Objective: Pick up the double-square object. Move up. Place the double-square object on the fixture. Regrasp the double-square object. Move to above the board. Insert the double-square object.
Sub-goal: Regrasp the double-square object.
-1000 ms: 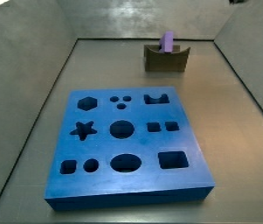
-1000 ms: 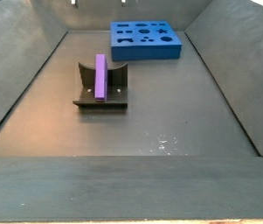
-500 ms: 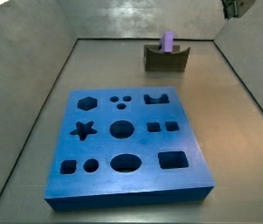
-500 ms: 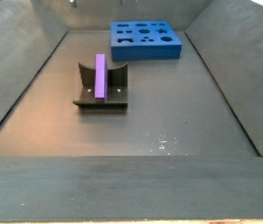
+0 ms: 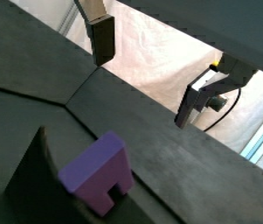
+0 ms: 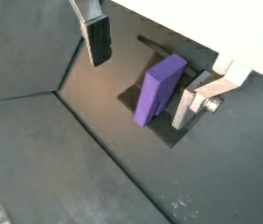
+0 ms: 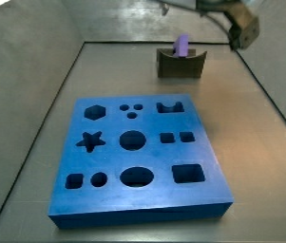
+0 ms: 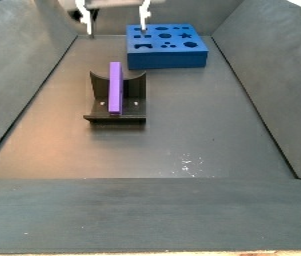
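Double-square object [image 8: 114,87], one single light-purple piece, sat in the fixture [image 8: 115,100], and nothing was gripping it. The gripper [image 8: 113,14] hung high above, at the top edge of a side view, its two fingers spread wide apart with only air between them. One finger [image 6: 97,37] showed its dark pad in a wrist view, the second finger [image 6: 196,98] stood on the far side of the purple block [image 6: 159,87], and the block lay below and between them, well clear of both. In the second wrist picture the same two fingers appeared, one [image 5: 100,37] and another [image 5: 200,94], with the purple piece [image 5: 96,171] close under the camera and below the gripper [image 5: 151,66]. Count of things: one purple block, one fixture, one board, one gripper with two fingers. The block stood upright in the olive-brown holder [image 7: 181,63] as a side view had it, its purple top [image 7: 182,45] poking above the holder's rim, below the gripper [image 7: 241,25], which was only partly in shot at the upper edge. The blue board [image 8: 168,47] lay flat on the floor beyond the fixture, off to one side of the gripper and well apart from it. Its cut-outs showed clearly on the board [image 7: 139,152] in both side views, all of them open.
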Available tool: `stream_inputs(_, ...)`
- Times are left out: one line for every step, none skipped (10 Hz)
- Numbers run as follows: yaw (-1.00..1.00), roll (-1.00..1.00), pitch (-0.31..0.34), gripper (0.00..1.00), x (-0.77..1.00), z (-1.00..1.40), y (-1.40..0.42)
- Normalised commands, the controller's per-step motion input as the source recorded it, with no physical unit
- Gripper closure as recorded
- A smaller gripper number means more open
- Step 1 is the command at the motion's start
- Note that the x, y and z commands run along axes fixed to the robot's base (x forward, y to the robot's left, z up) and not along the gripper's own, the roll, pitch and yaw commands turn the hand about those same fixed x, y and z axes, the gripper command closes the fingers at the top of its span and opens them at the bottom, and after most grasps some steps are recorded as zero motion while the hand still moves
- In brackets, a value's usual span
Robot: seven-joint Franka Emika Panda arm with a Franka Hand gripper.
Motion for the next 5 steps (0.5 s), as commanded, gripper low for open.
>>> stream_inputs(0.11, 0.09, -0.046, 0.00, 0.09, -1.00, 0.04)
stream_inputs(0.09, 0.08, -0.071, 0.00, 0.10, -1.00, 0.04)
stream_inputs(0.07, 0.08, -0.084, 0.00, 0.11, -1.00, 0.03)
stream_inputs(0.06, 0.07, -0.089, 0.00, 0.11, -1.00, 0.03)
stream_inputs(0.03, 0.07, -0.091, 0.00, 0.12, -1.00, 0.03)
